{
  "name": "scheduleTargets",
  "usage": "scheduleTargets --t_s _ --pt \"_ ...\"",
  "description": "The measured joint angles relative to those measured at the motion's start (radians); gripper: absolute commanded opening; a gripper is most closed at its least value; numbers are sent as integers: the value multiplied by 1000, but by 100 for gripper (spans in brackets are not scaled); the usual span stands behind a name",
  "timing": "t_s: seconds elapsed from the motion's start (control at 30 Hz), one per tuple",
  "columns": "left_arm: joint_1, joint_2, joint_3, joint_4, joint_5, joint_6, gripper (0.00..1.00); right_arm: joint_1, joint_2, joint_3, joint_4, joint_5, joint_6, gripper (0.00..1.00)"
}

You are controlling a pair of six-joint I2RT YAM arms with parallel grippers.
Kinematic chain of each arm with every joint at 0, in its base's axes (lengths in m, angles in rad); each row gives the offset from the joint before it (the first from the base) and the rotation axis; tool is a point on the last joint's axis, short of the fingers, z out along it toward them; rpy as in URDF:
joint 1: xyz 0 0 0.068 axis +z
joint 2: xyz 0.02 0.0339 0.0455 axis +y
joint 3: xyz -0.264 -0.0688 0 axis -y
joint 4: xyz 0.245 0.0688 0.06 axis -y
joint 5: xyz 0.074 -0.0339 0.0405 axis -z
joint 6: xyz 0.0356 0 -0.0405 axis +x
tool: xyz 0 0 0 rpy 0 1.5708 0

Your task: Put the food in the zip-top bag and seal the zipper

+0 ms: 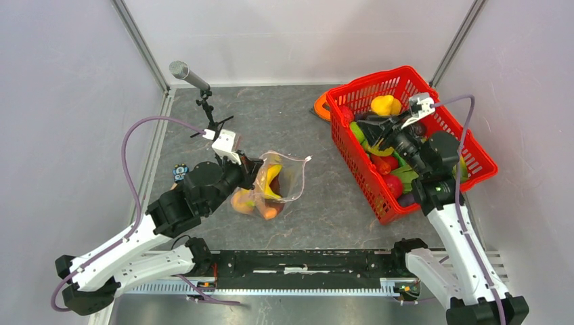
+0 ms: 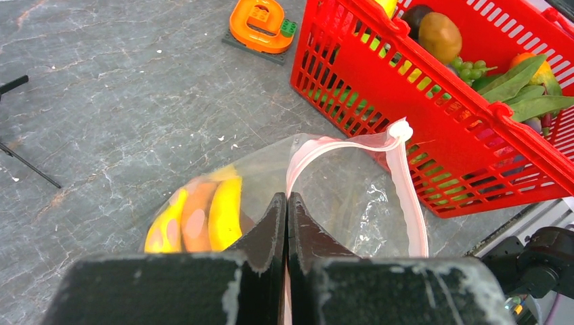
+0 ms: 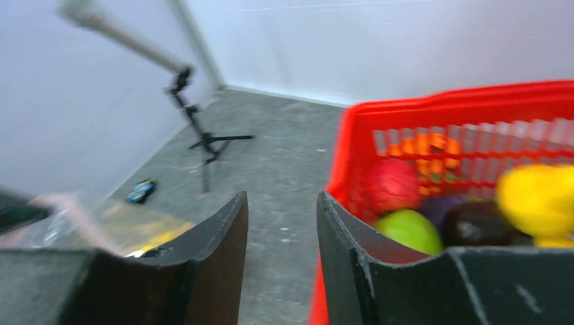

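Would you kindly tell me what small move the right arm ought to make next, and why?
Probably lower the right claw onto the green piece in the red basket. Its jaws stand apart and empty at the basket's rim, while the left claw pinches the zipper of the zip-top bag.

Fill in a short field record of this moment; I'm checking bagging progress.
left gripper: shut on zipper
right gripper: open, empty, over basket
bag: mouth open, holds banana and an orange piece
basket: still holds food, kiwi among it
zipper: not sealed
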Motion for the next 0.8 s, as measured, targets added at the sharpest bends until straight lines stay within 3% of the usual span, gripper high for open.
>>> scheduleTargets --t_s 0.1,0.13,0.17,0.2,0.33,0.43,0.63,0.8 --pt "0 5 0 2 4 0 5 0 54 63 -111 207 -75 56" --pt "0 5 0 2 5 0 5 -2 76 86 -137 264 -97 62" --pt "0 5 0 2 5 0 5 -8 127 129 -185 346 -128 77" --pt "0 5 0 1 5 0 5 -16 173 168 -219 409 -153 81" --pt "0 -5 0 0 3 0 5 -64 369 290 -338 604 -263 84" --pt "0 -15 0 -2 2 0 5 -92 473 323 -398 637 -331 97" --pt "0 -14 0 -3 2 0 5 -144 569 326 -461 633 -351 98" --pt "0 -10 0 -3 3 0 5 -214 571 269 -353 575 -201 98"
